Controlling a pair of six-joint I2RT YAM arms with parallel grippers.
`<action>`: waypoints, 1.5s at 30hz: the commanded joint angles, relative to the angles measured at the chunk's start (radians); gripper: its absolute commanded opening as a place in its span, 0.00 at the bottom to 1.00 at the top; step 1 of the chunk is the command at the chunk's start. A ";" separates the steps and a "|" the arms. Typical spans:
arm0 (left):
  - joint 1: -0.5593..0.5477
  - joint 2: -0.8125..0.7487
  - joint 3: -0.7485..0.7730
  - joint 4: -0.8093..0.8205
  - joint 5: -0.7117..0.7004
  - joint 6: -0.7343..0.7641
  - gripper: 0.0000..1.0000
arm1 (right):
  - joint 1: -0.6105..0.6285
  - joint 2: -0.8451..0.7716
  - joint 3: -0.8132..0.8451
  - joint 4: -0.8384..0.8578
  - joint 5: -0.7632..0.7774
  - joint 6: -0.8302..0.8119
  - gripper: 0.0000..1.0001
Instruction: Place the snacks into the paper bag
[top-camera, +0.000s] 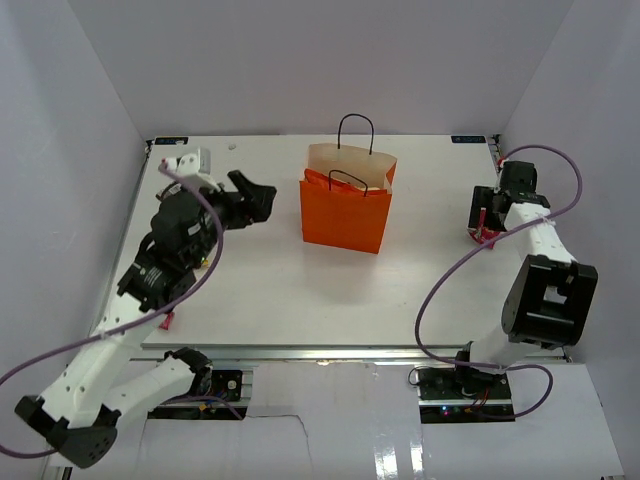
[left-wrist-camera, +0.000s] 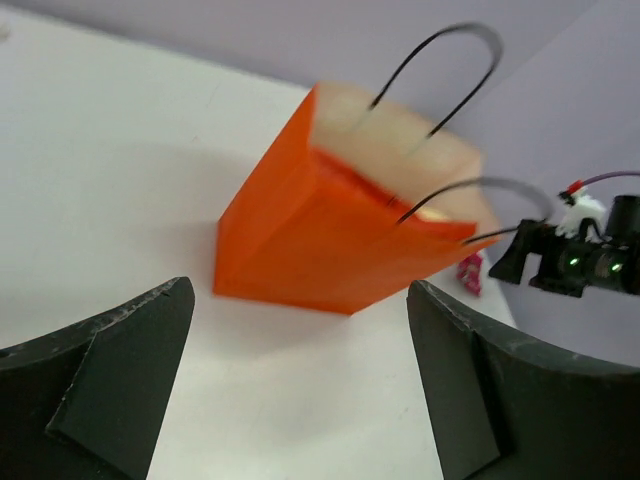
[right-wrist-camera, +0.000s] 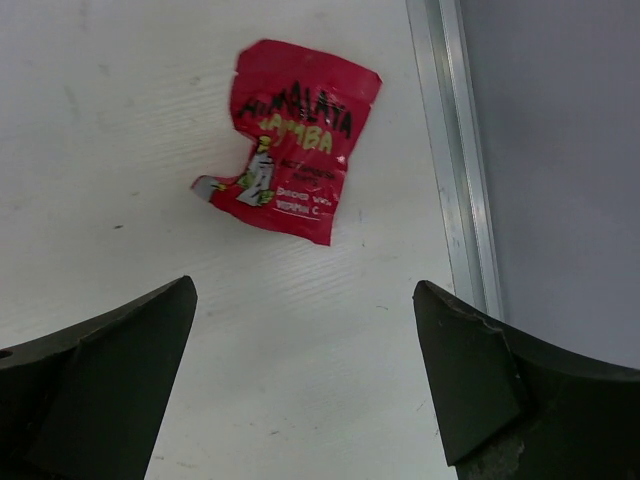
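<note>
The orange paper bag (top-camera: 342, 212) stands upright mid-table, mouth open, with black loop handles; it also shows in the left wrist view (left-wrist-camera: 330, 235). My left gripper (top-camera: 256, 198) is open and empty, raised left of the bag and facing it (left-wrist-camera: 300, 400). My right gripper (top-camera: 483, 222) is open and empty at the right side of the table, low over a small red snack packet (right-wrist-camera: 290, 140) that lies flat just beyond its fingertips (top-camera: 488, 238). That packet also shows in the left wrist view (left-wrist-camera: 470, 272). A yellow packet and a brown bar are partly in view, mostly hidden behind the left arm.
A small red thing (top-camera: 168, 320) lies at the table's front left edge beside the left arm. The table's metal edge rail (right-wrist-camera: 455, 150) runs close to the right of the red packet. Purple cables loop from both arms.
</note>
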 joint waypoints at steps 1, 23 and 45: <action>0.003 -0.131 -0.203 -0.171 -0.113 -0.081 0.98 | -0.018 0.077 0.063 0.033 0.117 0.079 0.95; 0.003 -0.505 -0.563 -0.386 -0.121 -0.495 0.98 | -0.027 0.426 0.131 0.117 -0.029 0.254 0.65; 0.003 -0.606 -0.592 -0.375 -0.129 -0.505 0.98 | -0.024 -0.127 0.150 0.128 -0.868 -0.292 0.08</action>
